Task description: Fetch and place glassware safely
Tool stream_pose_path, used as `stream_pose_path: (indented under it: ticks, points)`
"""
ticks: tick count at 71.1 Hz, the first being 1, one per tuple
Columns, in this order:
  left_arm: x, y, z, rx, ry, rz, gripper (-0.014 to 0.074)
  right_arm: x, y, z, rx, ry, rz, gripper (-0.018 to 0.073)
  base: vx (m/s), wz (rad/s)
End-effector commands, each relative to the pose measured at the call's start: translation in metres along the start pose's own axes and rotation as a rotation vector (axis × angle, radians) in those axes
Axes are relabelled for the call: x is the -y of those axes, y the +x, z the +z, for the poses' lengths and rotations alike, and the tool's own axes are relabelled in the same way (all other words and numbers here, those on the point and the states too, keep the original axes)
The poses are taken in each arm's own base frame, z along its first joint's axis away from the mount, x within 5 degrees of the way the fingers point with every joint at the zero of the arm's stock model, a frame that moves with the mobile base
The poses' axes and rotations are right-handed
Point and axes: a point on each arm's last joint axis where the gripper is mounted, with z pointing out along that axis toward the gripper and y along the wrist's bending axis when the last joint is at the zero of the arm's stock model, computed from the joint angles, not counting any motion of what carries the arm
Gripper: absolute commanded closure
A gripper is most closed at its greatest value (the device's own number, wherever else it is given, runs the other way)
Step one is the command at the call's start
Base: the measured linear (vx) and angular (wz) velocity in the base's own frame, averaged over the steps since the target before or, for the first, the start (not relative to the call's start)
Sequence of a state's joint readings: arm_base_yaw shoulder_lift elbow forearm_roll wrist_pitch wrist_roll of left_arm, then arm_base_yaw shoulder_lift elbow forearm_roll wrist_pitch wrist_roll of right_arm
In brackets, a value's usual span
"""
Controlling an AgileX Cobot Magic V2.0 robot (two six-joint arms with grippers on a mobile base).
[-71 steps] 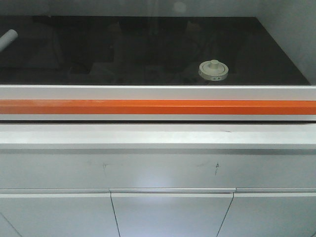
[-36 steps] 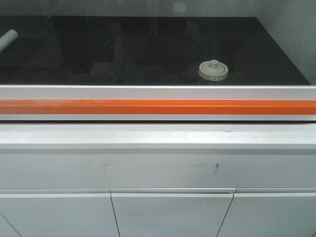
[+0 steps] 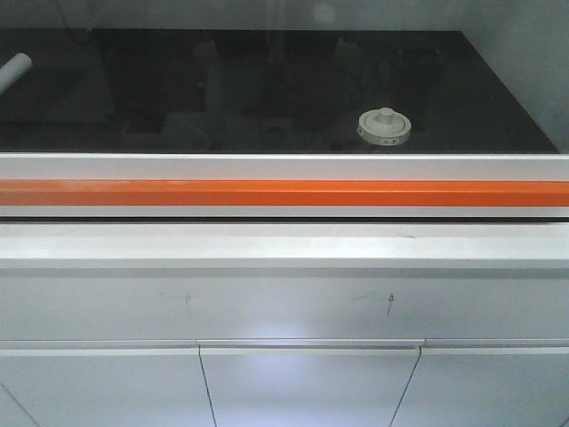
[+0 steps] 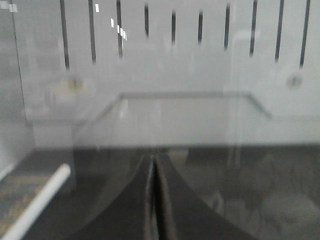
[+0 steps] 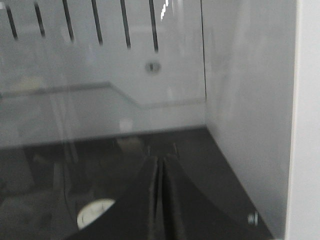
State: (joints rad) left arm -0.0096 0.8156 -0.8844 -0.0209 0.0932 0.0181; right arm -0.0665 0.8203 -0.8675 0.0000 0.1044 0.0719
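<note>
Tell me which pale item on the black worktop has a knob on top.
The squat jar with the round cream lid, right of centre; its lid carries a central knob. The white tube at far left is a plain cylinder.

Front view: stood before the cabinet [image 3: 302, 382], faced forward and down at middle distance, over orange strip [image 3: 284, 193] and black worktop [image 3: 267, 89].
Left wrist view: low, close behind left gripper [image 4: 154, 167], faced slotted back wall [image 4: 175, 65]; shared white tube [image 3: 15, 68] with front view.
Right wrist view: close behind right gripper [image 5: 161, 165], faced toward right side wall [image 5: 240, 100]; shared lidded jar [image 3: 384, 126] with front view.
</note>
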Motion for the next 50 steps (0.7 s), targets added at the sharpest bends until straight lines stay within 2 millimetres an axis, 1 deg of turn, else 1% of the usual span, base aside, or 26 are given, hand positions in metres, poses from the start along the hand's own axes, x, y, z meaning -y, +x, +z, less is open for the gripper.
stream_pose_path:
  ticks: [1, 6, 13, 16, 18, 20, 25, 26, 27, 30, 38, 43, 50]
  points:
    - [0.001, -0.006, 0.002, 0.015, 0.006, -0.003, 0.0603, 0.001, -0.002, -0.002, 0.05, 0.004, -0.008, 0.0563, 0.0, 0.0]
    - [0.001, 0.005, 0.004, 0.006, 0.005, -0.003, 0.0603, 0.002, 0.013, -0.006, 0.07, 0.003, -0.008, 0.0563, 0.0, 0.0]
    - [0.001, 0.021, -0.001, 0.051, 0.002, 0.025, 0.0603, 0.004, 0.039, -0.014, 0.113, 0.0, -0.008, 0.0563, 0.0, 0.0]
    - [0.0, 0.032, -0.004, 0.072, 0.0, 0.043, 0.0603, 0.005, 0.047, -0.017, 0.128, -0.001, -0.008, 0.0563, 0.0, 0.0]
    - [0.0, 0.037, -0.006, 0.106, -0.002, 0.05, 0.0603, 0.005, 0.057, -0.019, 0.127, -0.001, -0.008, 0.0563, 0.0, 0.0]
    - [0.0, 0.042, -0.01, 0.131, -0.004, 0.05, 0.0603, 0.005, 0.061, -0.021, 0.148, -0.004, -0.015, 0.0563, 0.0, 0.0]
    - [0.0, 0.059, -0.016, 0.18, -0.007, 0.05, 0.0603, 0.007, 0.083, -0.024, 0.132, -0.005, -0.022, 0.0563, 0.0, 0.0]
    - [0.0, 0.061, -0.016, 0.184, -0.008, 0.05, 0.0603, 0.007, 0.086, -0.025, 0.13, -0.005, -0.024, 0.0563, 0.0, 0.0]
    - [0.0, 0.067, -0.017, 0.182, -0.008, 0.051, 0.0603, 0.007, 0.087, -0.025, 0.139, -0.007, -0.026, 0.0563, 0.0, 0.0]
    - [0.0, 0.077, -0.02, 0.2, -0.009, 0.052, 0.0603, 0.007, 0.098, -0.026, 0.12, -0.011, -0.042, 0.0561, 0.0, 0.0]
    - [0.0, 0.112, -0.026, 0.171, -0.01, 0.053, 0.0603, 0.006, 0.121, -0.031, 0.123, -0.043, -0.1, 0.0559, 0.0, 0.0]
    - [-0.001, 0.129, -0.031, 0.153, -0.011, 0.051, 0.0603, 0.004, 0.13, -0.035, 0.141, -0.069, -0.137, 0.056, 0.0, 0.0]
    - [-0.001, 0.149, -0.032, 0.103, -0.011, 0.05, 0.0603, 0.002, 0.143, -0.036, 0.111, -0.096, -0.176, 0.056, 0.0, 0.0]
